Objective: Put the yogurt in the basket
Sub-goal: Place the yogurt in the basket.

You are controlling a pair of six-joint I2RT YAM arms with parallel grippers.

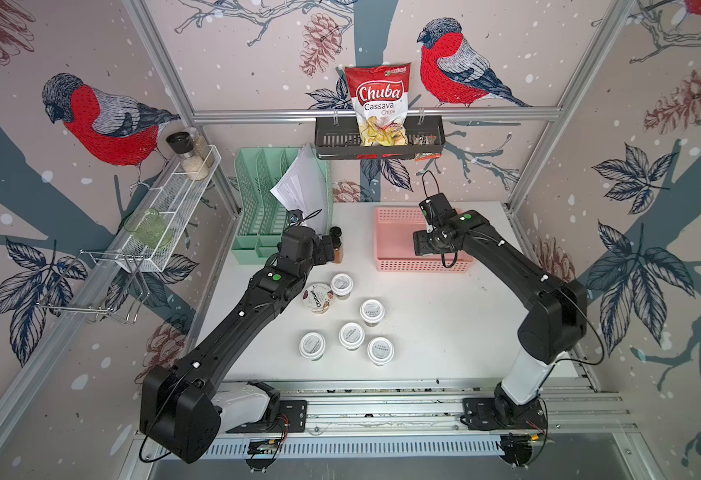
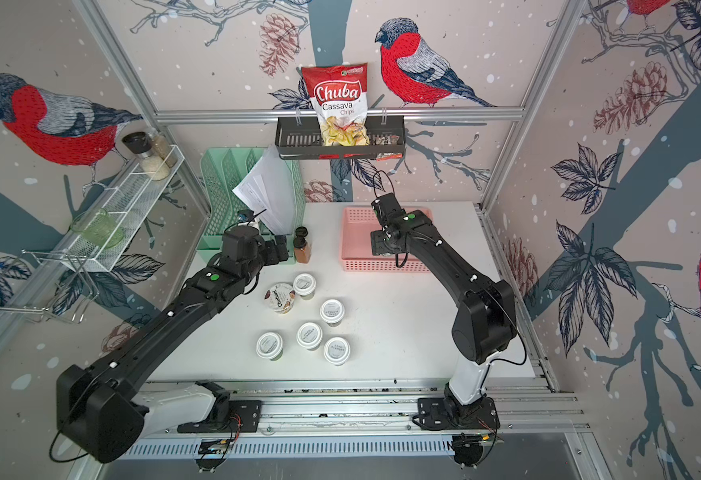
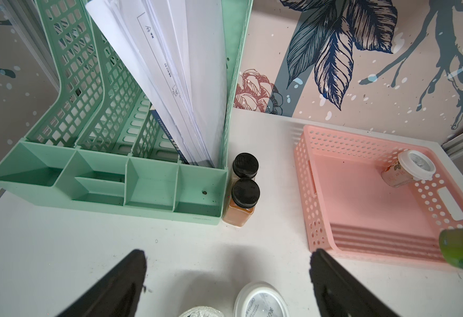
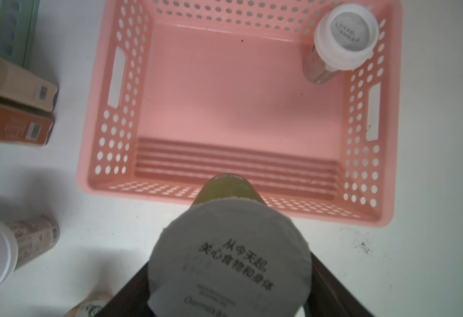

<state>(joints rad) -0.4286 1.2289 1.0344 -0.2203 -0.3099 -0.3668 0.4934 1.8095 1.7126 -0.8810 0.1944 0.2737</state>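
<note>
Both arms rise from the rail at the near edge of the table (image 1: 444, 332), the side farthest from the basket (image 1: 398, 266). The right arm (image 1: 507, 266) stands up from its base, bends sharply at the elbow and runs forward and leftward, ending with its wrist over the basket. The left arm (image 1: 224, 332) lies long and low, slanting toward the ground left of the basket.

Nearer than the basket and to its left, five loose jars (image 1: 351, 336) and the Chobani cup (image 1: 317, 297) stand upright in a cluster. A stretch of bare white table lies between them and the basket's near wall.

The left gripper (image 3: 227, 256) hovers left of the basket, jaws spread wide with nothing between them. It faces the two spice bottles (image 3: 245, 189), which stand against the green organiser (image 3: 106, 186).

The right gripper (image 4: 229, 288) is clamped on the held jar (image 4: 229, 263), which is green inside and upright and hangs over the basket's near wall. In both top views the wrist hides this grip.

The basket's floor lies open apart from the corner jar (image 4: 345, 33), which stands upright in the far right corner close to both walls. The table's right edge runs near the basket's right wall. The patterned back wall (image 1: 444, 174) rises close behind its far wall.
</note>
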